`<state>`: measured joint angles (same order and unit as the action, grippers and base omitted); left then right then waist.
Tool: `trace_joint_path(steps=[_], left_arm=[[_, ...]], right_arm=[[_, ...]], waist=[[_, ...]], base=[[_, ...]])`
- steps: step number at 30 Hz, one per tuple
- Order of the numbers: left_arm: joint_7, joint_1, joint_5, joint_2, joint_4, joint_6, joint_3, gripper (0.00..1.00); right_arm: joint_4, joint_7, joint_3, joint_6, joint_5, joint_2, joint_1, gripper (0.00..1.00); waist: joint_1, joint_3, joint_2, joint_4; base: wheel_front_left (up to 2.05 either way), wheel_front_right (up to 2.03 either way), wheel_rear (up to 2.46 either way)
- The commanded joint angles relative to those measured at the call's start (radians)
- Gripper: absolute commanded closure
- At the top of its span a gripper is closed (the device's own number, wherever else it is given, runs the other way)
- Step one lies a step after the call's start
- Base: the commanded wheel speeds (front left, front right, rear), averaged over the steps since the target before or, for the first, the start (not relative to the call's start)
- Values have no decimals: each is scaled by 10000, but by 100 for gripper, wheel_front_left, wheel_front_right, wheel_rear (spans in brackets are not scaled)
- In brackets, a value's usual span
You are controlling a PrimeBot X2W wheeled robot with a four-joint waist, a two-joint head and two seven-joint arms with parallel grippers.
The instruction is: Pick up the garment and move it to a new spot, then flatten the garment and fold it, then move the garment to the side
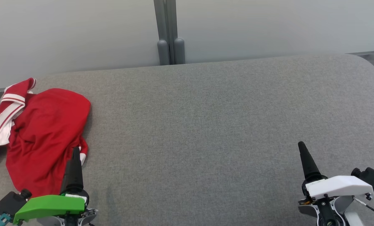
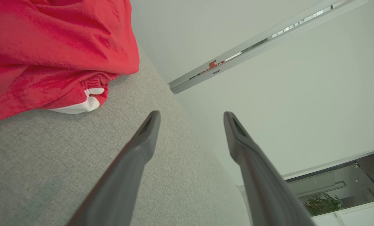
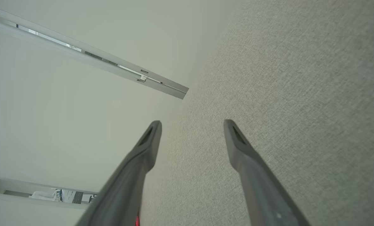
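Your red garment [image 1: 45, 131], white-striped along one edge, lies crumpled at the left edge of the head view on the grey worktop [image 1: 206, 125]. Your left end effector [image 2: 191, 115] sits at the lower left of that view, near the garment's hem, fingers spread and holding nothing. Your right end effector [image 3: 192, 122] is at the lower right, well apart from the garment, likewise released and empty.
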<state>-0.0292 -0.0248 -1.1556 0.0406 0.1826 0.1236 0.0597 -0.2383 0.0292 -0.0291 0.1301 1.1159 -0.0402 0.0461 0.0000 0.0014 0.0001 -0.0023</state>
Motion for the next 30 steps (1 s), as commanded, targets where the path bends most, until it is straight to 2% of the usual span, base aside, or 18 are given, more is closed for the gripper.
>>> trace_joint_path(steps=[1, 14, 30], left_arm=[[-112, -36, 444, 48, -244, 52, -12, 0], [-558, 81, 2993, 65, -854, 14, -452, 0], [-1029, 311, 5236, 83, -1088, -235, -942, 0]], right_arm=[[236, 111, 84, 4, -444, -44, 49, 0], [708, 561, 658, 5, -3154, -67, -66, 0], [734, 1031, 1124, 6, -5168, -80, -140, 0]], waist=[[0, -3, -1, 4], [0, 4, -1, 18], [0, -91, -1, -28]], base=[[0, 0, 0], [0, 0, 0], [0, 0, 0]])
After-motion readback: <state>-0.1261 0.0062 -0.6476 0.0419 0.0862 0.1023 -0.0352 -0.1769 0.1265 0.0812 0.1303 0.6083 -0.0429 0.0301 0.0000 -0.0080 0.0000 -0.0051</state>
